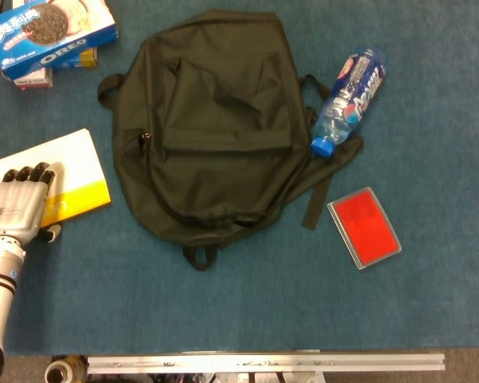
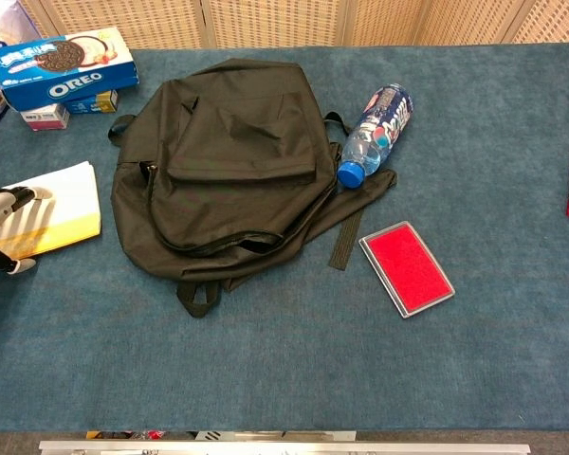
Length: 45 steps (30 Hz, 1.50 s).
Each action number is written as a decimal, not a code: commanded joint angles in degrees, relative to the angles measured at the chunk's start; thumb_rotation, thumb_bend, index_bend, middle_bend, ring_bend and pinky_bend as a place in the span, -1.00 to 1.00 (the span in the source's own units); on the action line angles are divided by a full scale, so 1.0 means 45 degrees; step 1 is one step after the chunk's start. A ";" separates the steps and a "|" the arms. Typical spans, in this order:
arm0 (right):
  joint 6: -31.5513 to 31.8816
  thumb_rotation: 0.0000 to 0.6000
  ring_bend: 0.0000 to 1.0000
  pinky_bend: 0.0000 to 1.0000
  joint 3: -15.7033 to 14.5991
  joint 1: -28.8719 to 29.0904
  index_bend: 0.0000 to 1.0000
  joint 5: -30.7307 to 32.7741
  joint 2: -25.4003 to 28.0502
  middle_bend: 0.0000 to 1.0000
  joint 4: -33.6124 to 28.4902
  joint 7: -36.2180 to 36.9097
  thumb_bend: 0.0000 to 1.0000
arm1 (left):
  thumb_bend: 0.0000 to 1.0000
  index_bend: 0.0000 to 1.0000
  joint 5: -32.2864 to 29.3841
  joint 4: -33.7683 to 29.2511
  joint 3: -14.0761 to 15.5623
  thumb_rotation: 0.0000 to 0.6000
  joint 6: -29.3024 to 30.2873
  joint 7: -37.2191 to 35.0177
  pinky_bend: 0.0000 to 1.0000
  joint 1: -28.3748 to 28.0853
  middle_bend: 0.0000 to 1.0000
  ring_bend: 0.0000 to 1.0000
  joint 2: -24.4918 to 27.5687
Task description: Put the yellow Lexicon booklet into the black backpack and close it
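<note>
left hand [image 1: 20, 206]: lay flat on booklet [image 1: 72, 171] — grip unclear, can't tell
right hand: out of view
booklet: on table, left of backpack [image 1: 211, 120]
done: nothing — bag looked partly unzipped
left: grasp, open, insert, close

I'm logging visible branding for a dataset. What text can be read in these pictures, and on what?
"OREO": blue biscuit box, top left, clearest in the chest view.
Water bottle label: blurred, unreadable.
Small box under the biscuit box: print too small.
Yellow booklet under the left hand: no legible title.
</note>
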 commanded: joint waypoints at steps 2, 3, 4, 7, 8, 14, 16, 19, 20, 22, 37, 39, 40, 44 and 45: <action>0.0009 1.00 -0.40 -0.24 -0.0027 -0.0039 -0.40 0.0017 0.0014 -0.14 0.0017 0.0032 -0.50 | -0.57 -0.81 -0.0107 0.0090 -0.0016 1.00 0.0005 -0.0029 -0.72 -0.0049 -0.73 -0.72 -0.0077; 0.0017 1.00 -0.39 -0.24 -0.0032 -0.0052 -0.40 0.0022 0.0018 -0.14 0.0021 0.0039 -0.50 | -0.57 -0.81 -0.0136 0.0119 -0.0025 1.00 0.0004 -0.0047 -0.72 -0.0061 -0.73 -0.72 -0.0097; 0.0028 1.00 -0.39 -0.24 -0.0038 -0.0065 -0.40 0.0024 0.0022 -0.14 0.0024 0.0049 -0.50 | -0.57 -0.81 -0.0170 0.0147 -0.0038 1.00 0.0005 -0.0075 -0.72 -0.0070 -0.73 -0.71 -0.0116; 0.0068 1.00 -0.40 -0.24 -0.0053 -0.0113 -0.40 0.0035 0.0041 -0.14 0.0020 0.0085 -0.50 | -0.57 -0.80 -0.0271 0.0217 -0.0080 1.00 -0.0032 -0.0184 -0.72 -0.0112 -0.71 -0.71 -0.0152; 0.0079 1.00 -0.40 -0.24 -0.0057 -0.0130 -0.40 0.0044 0.0049 -0.14 0.0022 0.0083 -0.50 | -0.57 -0.80 -0.0304 0.0242 -0.0095 1.00 -0.0055 -0.0257 -0.72 -0.0123 -0.70 -0.71 -0.0158; 0.0112 1.00 -0.39 -0.24 -0.0069 -0.0190 -0.40 0.0073 0.0083 -0.14 -0.0002 0.0099 -0.50 | -0.55 -0.74 -0.0352 0.0436 -0.0155 1.00 -0.0126 -0.0583 -0.72 -0.0183 -0.64 -0.69 -0.0222; 0.0147 1.00 -0.39 -0.24 -0.0061 -0.0217 -0.40 0.0089 0.0089 -0.14 0.0006 0.0121 -0.50 | -0.51 -0.73 -0.0393 0.0515 -0.0172 1.00 -0.0169 -0.0646 -0.72 -0.0217 -0.62 -0.68 -0.0268; 0.0165 1.00 -0.39 -0.24 -0.0064 -0.0254 -0.40 0.0122 0.0093 -0.14 0.0029 0.0145 -0.50 | -0.39 -0.70 -0.0428 0.0634 -0.0262 1.00 -0.0115 -0.0831 -0.72 -0.0223 -0.58 -0.66 -0.0353; 0.0164 1.00 -0.39 -0.24 -0.0068 -0.0268 -0.40 0.0140 0.0090 -0.14 0.0041 0.0159 -0.50 | -0.33 -0.69 -0.0431 0.0682 -0.0313 1.00 -0.0097 -0.0953 -0.72 -0.0224 -0.56 -0.66 -0.0375; 0.0159 1.00 -0.40 -0.23 -0.0074 -0.0284 -0.40 0.0158 0.0089 -0.14 0.0057 0.0183 -0.50 | -0.27 -0.65 -0.0430 0.0758 -0.0391 1.00 -0.0046 -0.1113 -0.72 -0.0223 -0.52 -0.65 -0.0392; 0.0082 1.00 -0.40 -0.22 -0.0066 -0.0351 -0.40 0.0321 0.0066 -0.13 0.0096 0.0202 -0.50 | -0.13 -0.37 0.0212 0.1774 -0.0681 1.00 0.1235 -0.1400 -0.55 -0.0067 -0.35 -0.52 -0.0771; 0.0063 1.00 -0.39 -0.20 -0.0050 -0.0342 -0.40 0.0338 0.0042 -0.13 0.0107 0.0213 -0.50 | -0.13 -0.32 0.0370 0.2112 -0.0703 1.00 0.1607 -0.1241 -0.52 -0.0003 -0.31 -0.48 -0.0957; 0.0049 1.00 -0.39 -0.20 -0.0049 -0.0338 -0.40 0.0347 0.0032 -0.13 0.0113 0.0213 -0.50 | -0.13 -0.29 0.0414 0.2239 -0.0722 1.00 0.1736 -0.1190 -0.50 0.0018 -0.28 -0.45 -0.1050; 0.0024 1.00 -0.39 -0.20 -0.0041 -0.0347 -0.40 0.0397 0.0021 -0.13 0.0112 0.0189 -0.50 | -0.13 -0.16 0.0691 0.2810 -0.0784 1.00 0.2323 -0.0969 -0.39 0.0118 -0.17 -0.36 -0.1462; 0.0021 1.00 -0.39 -0.20 -0.0038 -0.0352 -0.40 0.0414 0.0018 -0.13 0.0105 0.0183 -0.50 | -0.13 -0.15 0.0743 0.2909 -0.0789 1.00 0.2419 -0.0896 -0.37 0.0133 -0.16 -0.34 -0.1529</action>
